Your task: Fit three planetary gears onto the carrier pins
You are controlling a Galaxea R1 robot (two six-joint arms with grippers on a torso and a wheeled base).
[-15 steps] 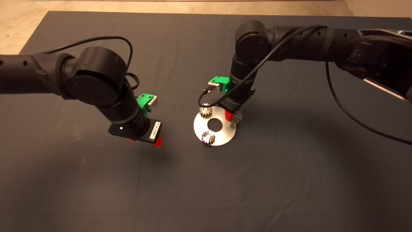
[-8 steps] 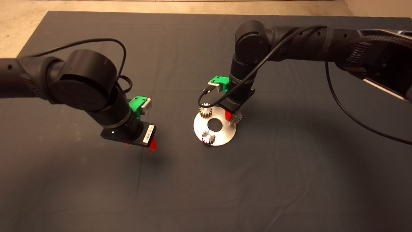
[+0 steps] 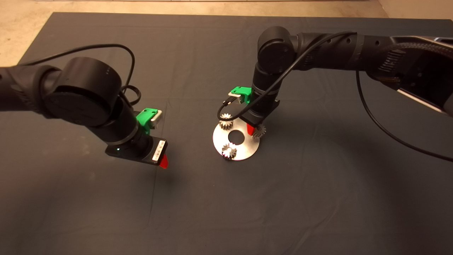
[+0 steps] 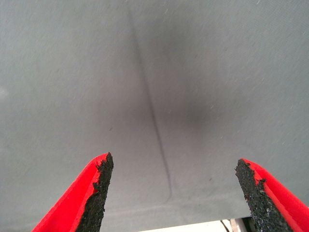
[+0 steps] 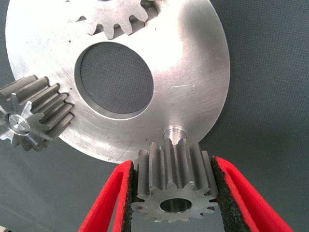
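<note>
A: Item one, far left: what do we log for the left gripper (image 3: pixel 161 162)?

B: We log it over bare dark mat (image 3: pixel 106 212), well apart from the disc. Our left wrist camera shows its two red fingers (image 4: pixel 79 198) spread wide with nothing between the black pads; only the mat and a faint crease line lie beneath.

A: Next to the right, the carrier?

B: We list one flat shiny silver disc (image 3: pixel 244 148) with a large round centre hole, lying flat on the mat near its middle. Two planetary gears are already seated on it: one gear (image 3: pixel 225 121) at the far-left rim, one gear (image 3: pixel 229 151) at the near rim. In our right wrist camera a pin end shows in the bore of one seated gear (image 5: pixel 31 118).

A: And the third gear?

B: We enter the third gear (image 5: pixel 175 186) as clamped between the pads of the right gripper (image 3: pixel 255 130), flanks pressed on both sides, bore facing the camera. It hangs at the disc's right edge, just beside the one bare carrier pin (image 5: pixel 175 132), a short silver stud standing upright. We see the gear tilted and not on that pin.

A: Right arm?

B: It comes in from the right edge, wrist pointing down over the disc.
</note>
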